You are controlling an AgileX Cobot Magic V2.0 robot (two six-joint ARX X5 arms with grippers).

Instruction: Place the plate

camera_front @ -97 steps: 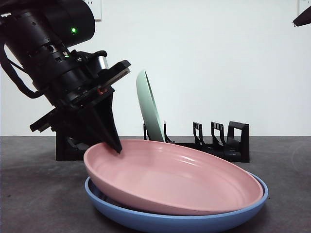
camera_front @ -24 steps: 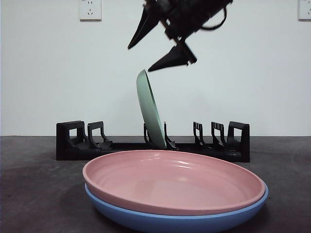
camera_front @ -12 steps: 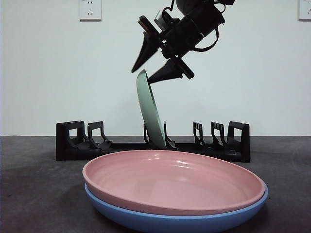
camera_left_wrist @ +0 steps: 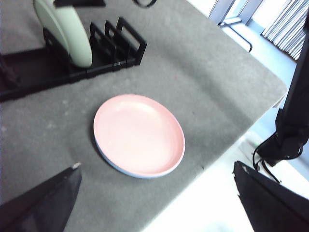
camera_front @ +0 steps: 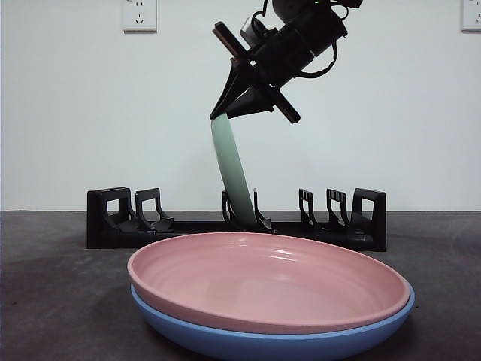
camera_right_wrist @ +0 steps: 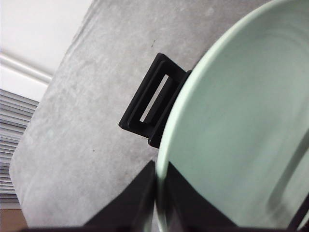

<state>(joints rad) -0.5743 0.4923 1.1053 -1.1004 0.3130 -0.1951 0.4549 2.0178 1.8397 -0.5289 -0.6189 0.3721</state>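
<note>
A pale green plate (camera_front: pixel 233 177) stands on edge in a middle slot of the black rack (camera_front: pixel 113 218), leaning left. My right gripper (camera_front: pixel 219 113) comes down from above and is shut on the plate's top rim. In the right wrist view both jaws pinch the green plate (camera_right_wrist: pixel 231 135) at its edge, right gripper (camera_right_wrist: pixel 158 176). A pink plate (camera_front: pixel 263 278) lies nested in a blue plate (camera_front: pixel 301 342) in front of the rack. My left gripper (camera_left_wrist: pixel 155 166) hangs open high over the table, out of the front view.
The rack (camera_left_wrist: pixel 111 48) has free slots on both sides of the green plate (camera_left_wrist: pixel 67 29). The table's edge (camera_left_wrist: pixel 227 140) runs close in front of the stacked plates in the left wrist view, with a stand beyond it.
My right gripper has dropped onto the green plate's top rim and shut on it. The left arm, at the pink plate's rim four seconds ago, has left the front view.
</note>
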